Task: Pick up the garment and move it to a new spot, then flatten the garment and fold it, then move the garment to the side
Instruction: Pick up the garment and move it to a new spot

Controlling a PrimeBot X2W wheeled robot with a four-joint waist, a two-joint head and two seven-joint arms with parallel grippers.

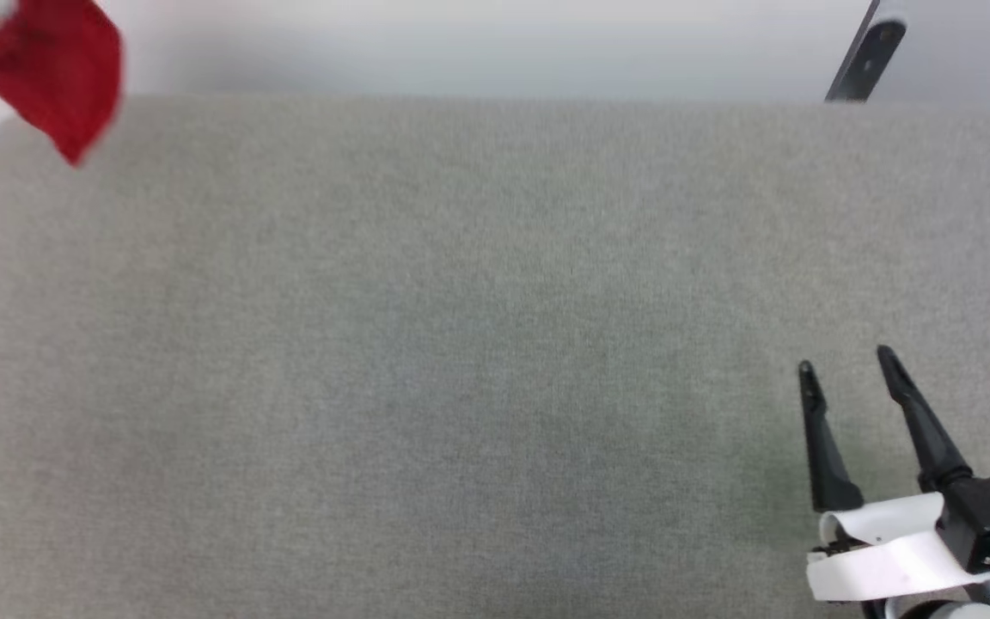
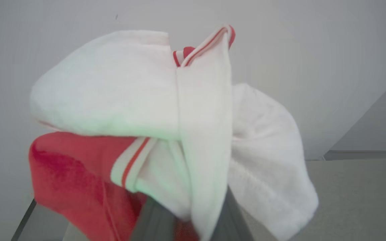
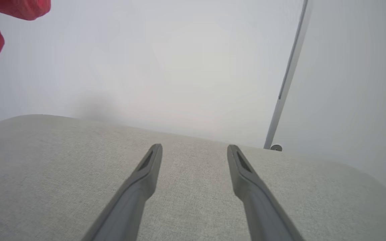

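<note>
Table [image 1: 461,344]: spans the foreground, with a wall behind its far edge; garment [image 1: 48,69]: at the far left corner, raised off the table, bunched between the fingers of the left gripper [image 2: 189,224] and draped over both; right gripper [image 1: 847,363]: near right, above the table, fingers spread, well apart from the garment; pole [image 1: 869,52]: behind the table's far right edge, before the wall.

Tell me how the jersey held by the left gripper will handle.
Likely floppy: the garment bunches and droops in folds around the left gripper. Probably light: one narrow pinch seems to hold it all. It may swing; its red part looks blurred.
</note>
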